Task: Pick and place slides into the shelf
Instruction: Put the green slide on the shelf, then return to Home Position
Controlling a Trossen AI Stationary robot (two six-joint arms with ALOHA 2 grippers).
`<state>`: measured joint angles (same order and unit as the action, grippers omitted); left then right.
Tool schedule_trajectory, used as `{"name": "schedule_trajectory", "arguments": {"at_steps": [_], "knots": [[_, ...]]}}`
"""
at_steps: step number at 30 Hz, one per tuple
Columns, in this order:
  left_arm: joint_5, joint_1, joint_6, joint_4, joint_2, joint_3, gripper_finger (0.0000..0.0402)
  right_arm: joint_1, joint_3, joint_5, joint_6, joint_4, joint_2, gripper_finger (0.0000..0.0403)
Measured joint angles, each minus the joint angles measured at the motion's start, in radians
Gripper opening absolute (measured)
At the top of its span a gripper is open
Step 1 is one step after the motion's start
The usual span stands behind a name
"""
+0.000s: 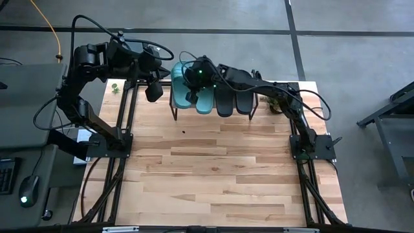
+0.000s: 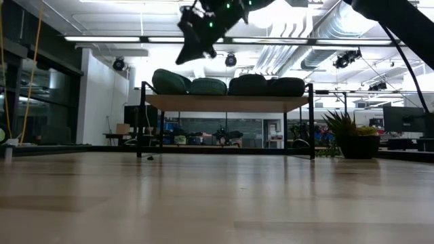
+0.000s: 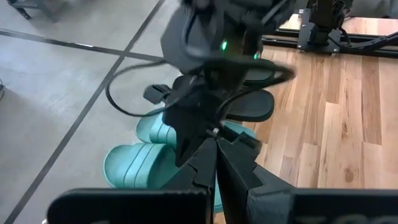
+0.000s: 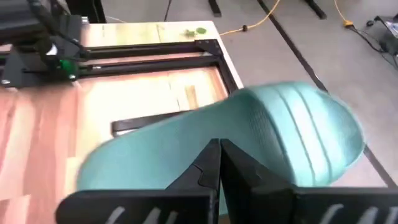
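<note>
Teal rubber directly under the right hand (image 1: pixel 192 87): two teal slides (image 1: pixel 203 98) on the left part of the shelf (image 1: pixel 174 107), two black slides (image 1: pixel 234 100) on the right part, all four side by side on the plank. Long axes all parallel, running across the shelf from front edge to back edge, toes past the far side.

Right hand hovering above the teal pair, clear of them in the low view; in the right wrist view, fingers (image 4: pixel 217 163) pressed together with nothing between, one teal slide just beyond the tips. Right hand the nearer one by far.

Left hand (image 1: pixel 154 90) waiting just beside the shelf's left end, fingers also closed and empty.

Probably only a straight lift away remaining, all four slides being placed. Tabletop (image 1: pixel 213 175) in front bare of slides.
</note>
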<state>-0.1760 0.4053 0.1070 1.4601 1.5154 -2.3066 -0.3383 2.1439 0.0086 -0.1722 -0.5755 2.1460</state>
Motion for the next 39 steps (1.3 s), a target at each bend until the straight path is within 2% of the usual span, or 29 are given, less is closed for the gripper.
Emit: {"name": "schedule_trajectory", "arguments": {"at_steps": [5, 8, 14, 18, 24, 30, 39], "knots": [[0.000, 0.000, 0.001, -0.003, -0.005, 0.000, 0.0003, 0.021, 0.141, -0.002, -0.012, -0.096, -0.001, 0.0000], [0.000, 0.000, 0.002, -0.014, -0.020, 0.000, 0.0003, 0.028, 0.207, -0.045, -0.012, -0.165, 0.000, 0.0000], [0.021, 0.000, 0.011, -0.026, -0.068, 0.000, 0.0003, 0.025, 0.192, -0.261, -0.012, -0.171, -0.037, 0.0000], [0.051, 0.000, 0.020, -0.028, -0.108, 0.000, 0.0003, 0.025, 0.192, -0.354, -0.012, -0.178, -0.043, 0.0000], [0.165, 0.000, 0.023, -0.009, -0.140, 0.000, 0.0003, 0.015, 0.191, -0.567, 0.029, -0.140, -0.042, 0.0000], [0.223, -0.001, 0.027, 0.038, -0.148, 0.000, 0.0003, -0.001, 0.191, -0.571, 0.169, -0.109, -0.043, 0.0000], [0.247, 0.000, 0.019, 0.060, -0.151, 0.000, 0.0003, 0.019, 0.190, -0.575, 0.138, -0.152, -0.042, 0.0000]]}}
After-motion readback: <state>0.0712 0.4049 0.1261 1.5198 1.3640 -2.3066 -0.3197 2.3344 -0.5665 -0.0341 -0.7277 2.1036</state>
